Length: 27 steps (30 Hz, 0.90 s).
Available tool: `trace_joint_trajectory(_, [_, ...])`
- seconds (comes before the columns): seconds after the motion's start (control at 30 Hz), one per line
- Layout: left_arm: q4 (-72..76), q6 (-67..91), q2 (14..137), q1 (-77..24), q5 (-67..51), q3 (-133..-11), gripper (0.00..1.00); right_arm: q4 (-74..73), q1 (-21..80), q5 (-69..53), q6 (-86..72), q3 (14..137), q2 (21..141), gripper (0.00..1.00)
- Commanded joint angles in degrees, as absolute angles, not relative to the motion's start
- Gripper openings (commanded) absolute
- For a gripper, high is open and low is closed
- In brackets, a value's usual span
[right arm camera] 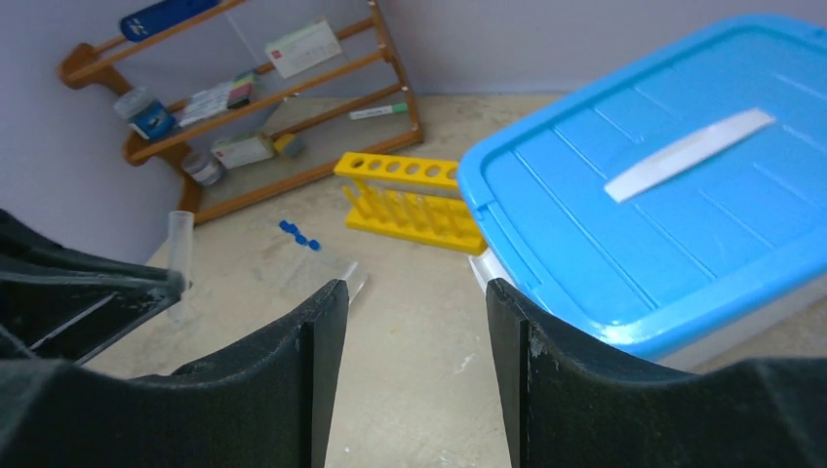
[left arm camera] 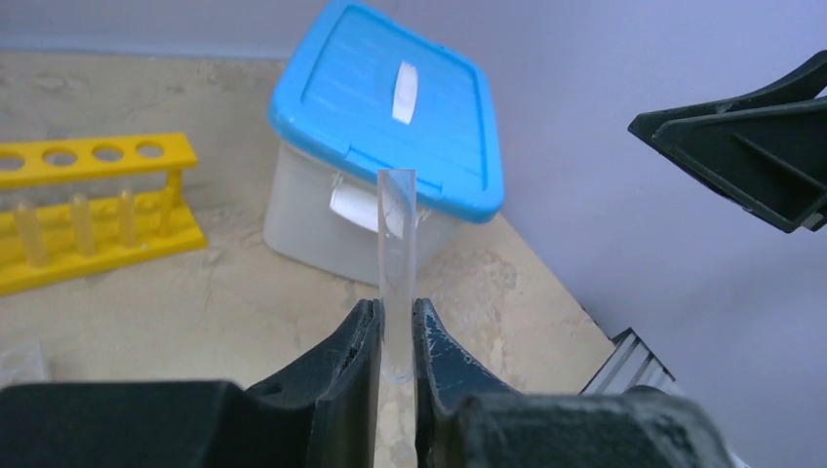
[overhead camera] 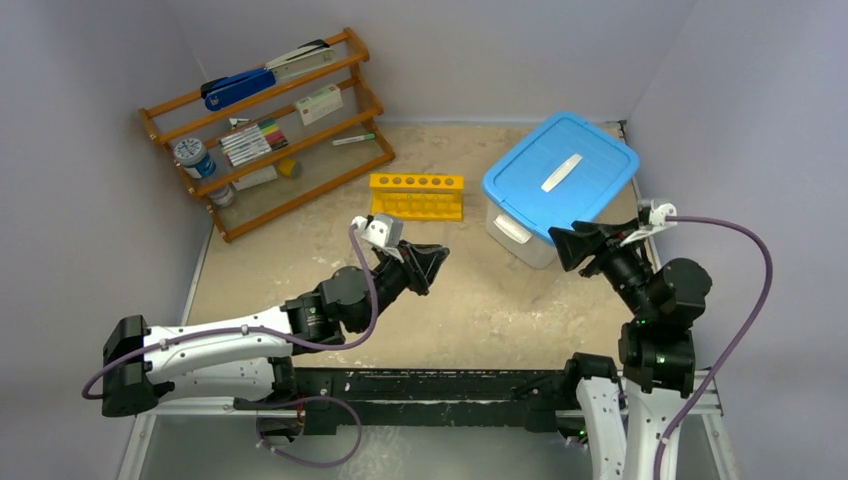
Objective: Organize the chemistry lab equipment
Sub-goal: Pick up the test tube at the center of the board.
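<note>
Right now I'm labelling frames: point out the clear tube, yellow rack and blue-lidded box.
clear tube [left arm camera: 397, 234]: left wrist view, mid-shaft.
yellow rack [overhead camera: 418, 183]: top external view, holed top bar.
blue-lidded box [overhead camera: 600, 165]: top external view, lid.

Open lane: bare surface [overhead camera: 490, 310] between the left gripper [overhead camera: 440, 262] and the right gripper [overhead camera: 558, 248], on the near side of the yellow rack [overhead camera: 416, 196] and the blue-lidded bin [overhead camera: 560, 175].

Far side: rack and bin stand near each other, a narrow strip of surface between them. The bin fills the far right corner, close to the right wall [overhead camera: 740, 120]. The right gripper, jaws apart, hangs just beside the bin's near corner. The wooden shelf [overhead camera: 290, 150] blocks the far left corner.

Low obstacles: a clear tube tray [right arm camera: 327, 268] lies flat near the rack. A clear tube [left arm camera: 396, 244], clamped in the left gripper, projects past its fingertips.
</note>
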State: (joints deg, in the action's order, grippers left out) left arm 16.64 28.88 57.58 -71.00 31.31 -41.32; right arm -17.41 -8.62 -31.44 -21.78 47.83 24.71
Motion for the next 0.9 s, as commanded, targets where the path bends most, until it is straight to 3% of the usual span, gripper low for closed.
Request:
trace_joint_trajectory(0.0, [30.0, 21.4, 59.3, -70.6, 26.4, -44.5, 0.10, -16.3, -8.4, -38.5, -20.3, 54.8, 25.5, 0.57])
trace_joint_trajectory(0.23, [34.8, 16.5, 64.8, -70.6, 19.7, -47.3, 0.11, -11.2, -8.4, -43.9, -26.9, 54.9, 26.2, 0.57])
trace_joint_trajectory(0.5, [42.1, 12.4, 69.9, -70.6, 20.8, -48.3, 0.11, -7.7, -8.4, -46.2, -31.0, 54.9, 29.4, 0.57])
trace_joint_trajectory(0.7, [47.9, 11.5, 71.9, -70.5, 31.7, -51.8, 0.11, -11.7, -8.4, -44.6, -22.3, 60.7, 36.5, 0.57])
trace_joint_trajectory(0.87, [52.3, 12.5, 72.0, -68.6, 34.2, -54.6, 0.11, -14.1, -8.2, -38.6, -12.4, 72.2, 47.7, 0.58])
